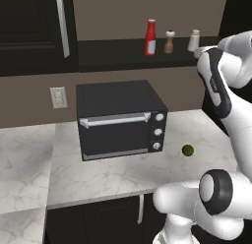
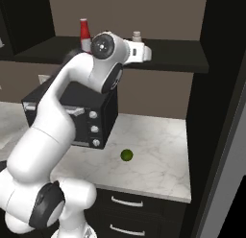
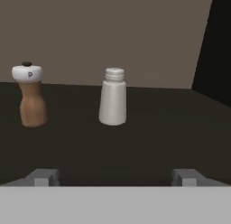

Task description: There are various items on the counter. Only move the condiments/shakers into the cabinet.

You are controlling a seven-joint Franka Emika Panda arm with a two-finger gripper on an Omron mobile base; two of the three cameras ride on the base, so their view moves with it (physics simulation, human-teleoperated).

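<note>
Condiments and shakers all stand upright on the open shelf of the dark cabinet, which runs along the wall above the toaster oven. From the left base view, the red squeeze bottle is closest to a spot directly above the toaster oven, the brown wooden shaker stands just beside it farther along the shelf, and the white shaker comes last, near the arm's wrist. The three are apart from one another, none touching. In the hand view the white shaker sits ahead of the gripper, roughly centred between its fingertips but well clear of them; the jaws are spread wide and hold nothing. The brown wooden shaker, with its pale top, stands off to one side of it. Down on the marble counter, the small green fruit lies just beside the toaster oven, seemingly near its front corner, though the angle makes that hard to fix.
</note>
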